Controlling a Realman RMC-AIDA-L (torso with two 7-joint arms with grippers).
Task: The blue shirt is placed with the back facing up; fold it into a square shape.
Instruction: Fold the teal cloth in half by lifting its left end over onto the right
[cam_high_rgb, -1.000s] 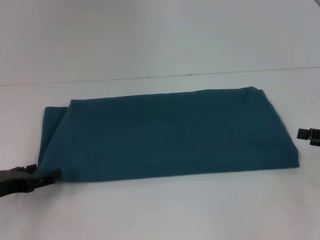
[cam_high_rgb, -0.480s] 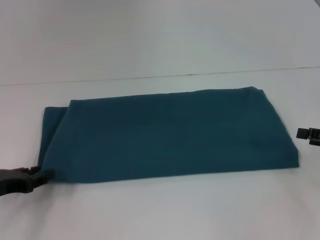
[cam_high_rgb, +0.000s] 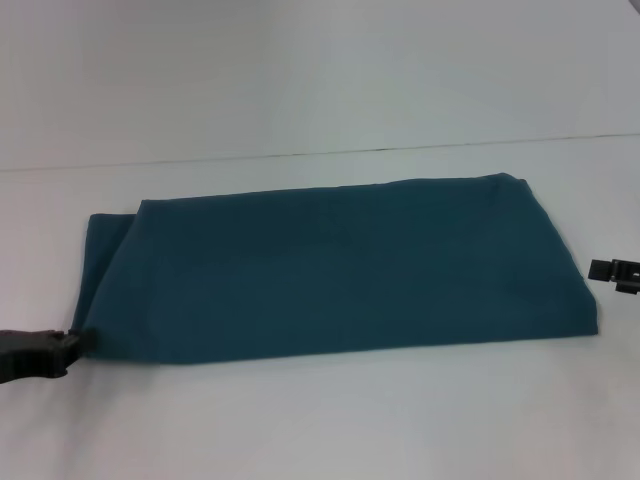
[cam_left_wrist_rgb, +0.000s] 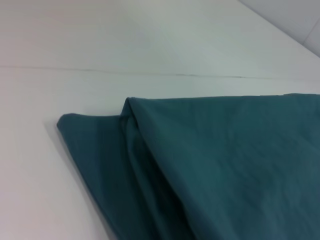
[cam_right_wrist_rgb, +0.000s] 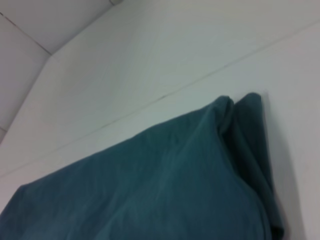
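Lying flat across the middle of the white bench (cam_high_rgb: 320, 420), the blue shirt (cam_high_rgb: 340, 270) is folded into a long band running from the robot's left to its right, with a lower layer peeking out at its left end. The left tool (cam_high_rgb: 72, 345) sits low on the bench at the shirt's near left corner, its tip touching the fabric edge; its fingers are nearly closed and still closing on the cloth. The right tool (cam_high_rgb: 612, 272) rests just beside the shirt's right edge, apart from the fabric, and whether its fingers are open or closed cannot be told.
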